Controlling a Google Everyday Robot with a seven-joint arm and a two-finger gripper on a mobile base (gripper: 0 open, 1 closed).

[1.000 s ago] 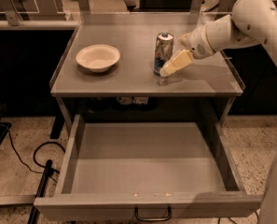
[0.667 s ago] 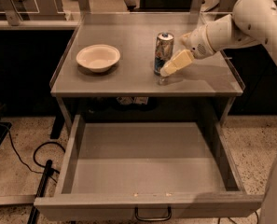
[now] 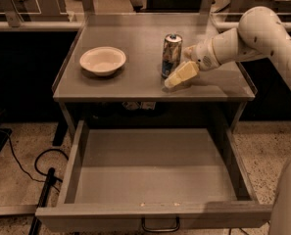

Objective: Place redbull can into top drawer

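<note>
The redbull can (image 3: 171, 54) stands upright on the grey tabletop (image 3: 135, 77), right of centre. My gripper (image 3: 178, 75) reaches in from the right on the white arm (image 3: 253, 33), low on the tabletop and right against the can's right and front side. Whether it touches the can I cannot tell. The top drawer (image 3: 152, 180) is pulled fully open below the tabletop and holds nothing, with its dark loop handle (image 3: 160, 226) at the front edge.
A shallow cream bowl (image 3: 102, 60) sits on the left of the tabletop. Black cables (image 3: 22, 165) lie on the speckled floor to the left of the drawer. Other tables stand behind.
</note>
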